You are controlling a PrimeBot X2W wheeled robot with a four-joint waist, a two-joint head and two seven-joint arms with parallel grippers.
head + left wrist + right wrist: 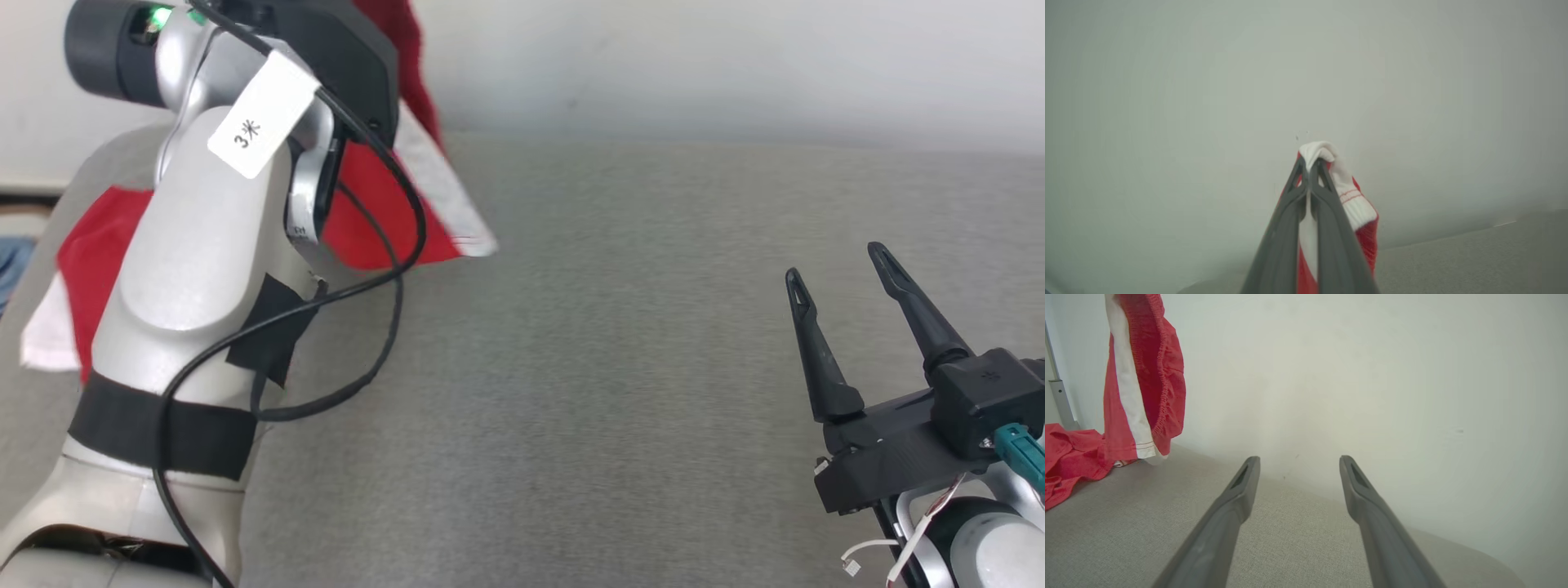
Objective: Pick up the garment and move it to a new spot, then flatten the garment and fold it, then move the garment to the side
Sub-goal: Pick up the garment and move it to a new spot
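The garment point(375, 220) is red with white stripes and hangs lifted at the left, partly behind my raised left arm. In the left wrist view my left gripper point(1310, 163) is shut on a bunched white-and-red edge of the garment point(1347, 192), held up before the pale wall. The right wrist view shows the garment point(1143, 375) dangling at the upper left, its lower part trailing onto the grey surface. My right gripper point(841, 273) stands open over the grey surface at the right, nothing between its fingers, also open in its own view point(1298, 461).
The grey fabric-covered surface point(571, 367) spreads across the middle. A pale wall point(735, 65) rises behind it. A blue cloth point(12, 265) lies at the far left edge. A metal post point(1059, 396) stands at the left in the right wrist view.
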